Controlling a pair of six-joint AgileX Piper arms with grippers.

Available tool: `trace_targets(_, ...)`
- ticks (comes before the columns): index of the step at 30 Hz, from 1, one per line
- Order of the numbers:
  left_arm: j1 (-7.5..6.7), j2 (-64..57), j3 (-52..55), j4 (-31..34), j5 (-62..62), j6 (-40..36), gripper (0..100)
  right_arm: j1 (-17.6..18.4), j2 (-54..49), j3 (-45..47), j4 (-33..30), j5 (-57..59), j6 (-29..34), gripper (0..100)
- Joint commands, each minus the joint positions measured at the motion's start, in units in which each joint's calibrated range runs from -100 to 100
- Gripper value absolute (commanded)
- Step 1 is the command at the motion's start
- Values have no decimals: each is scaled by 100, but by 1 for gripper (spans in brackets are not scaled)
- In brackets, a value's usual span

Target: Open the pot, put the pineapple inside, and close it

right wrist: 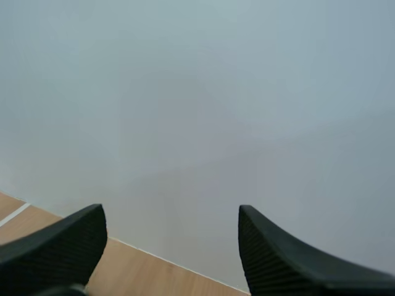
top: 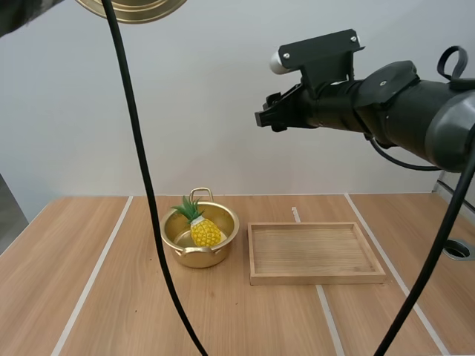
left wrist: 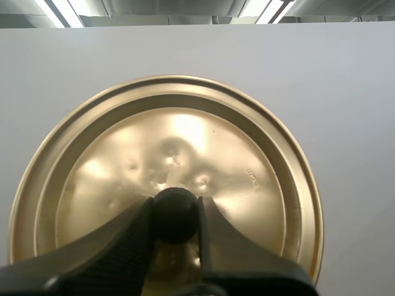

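high above the pot [top: 194, 257] and a little to its left, the gold lid [top: 133, 7] hangs in the air, off the pot. the left gripper [left wrist: 176, 208] has it by the black knob [left wrist: 176, 219], its two fingers [left wrist: 126, 243] clamped on the knob between their tips, with the lid's round gold face spread out behind them. the pot sits open on the wooden table [top: 67, 297], a loop handle standing up at its far side. the pineapple [top: 203, 230] lies inside the pot, yellow body toward the near wall and green leaves tilted toward the far left rim. just right of the pot, apart from it, lies the wooden tray [top: 318, 279]. well above the pot and to its right, the right gripper [top: 266, 115] hangs in the air. its jaws stand wide apart, ribbed inner faces turned to each other.
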Motion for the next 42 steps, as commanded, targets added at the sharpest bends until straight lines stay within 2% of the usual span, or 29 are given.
trace_targets(1, -16, -15, -47, -92, -60, -14, 0, -173, -316, 18, -190, 39, 99, 100)
trace_targets(2, -16, -15, -47, -92, -60, -14, 0, -213, -397, 18, -253, 39, 99, 100)
trace_targets(3, -16, -15, -47, -92, -60, -14, 0, -258, -498, 18, -358, 39, 107, 92)
trace_targets(5, -16, -15, -47, -92, -60, -14, 0, -343, -710, 18, -498, 39, 107, 57)
trace_targets(7, -16, -15, -47, -92, -60, -14, 0, -409, -911, 18, -538, 39, 107, 15)
trace_targets(8, -16, -15, -47, -92, -60, -14, 0, -433, -1019, 18, -538, 39, 107, 0)
trace_targets(12, -16, -15, -47, -92, -60, -14, 0, -455, -1403, 18, -651, 20, 341, 0)
trace_targets(15, -16, -15, -47, -92, -60, -14, 0, -455, -1720, 18, -906, 20, 811, 0)
trace_targets(20, -16, -15, -47, -92, -60, -14, 0, -455, -2100, 18, -1673, 186, 1769, 0)
trace_targets(23, -16, -15, -47, -92, -60, -14, 0, -455, -2250, 18, -2010, 663, 2127, 0)
trace_targets(28, -16, 13, -47, -103, 76, -44, 0, -455, -2469, 18, -2373, 1605, 2382, 0)
trace_targets(36, -16, 567, -47, 276, 2460, 22, 0, -455, -2863, 211, -2517, 2269, 2464, 0)
trace_targets(42, -16, 1029, 164, 576, 2990, 22, 0, -455, -3011, 211, -2613, 2448, 2464, 0)
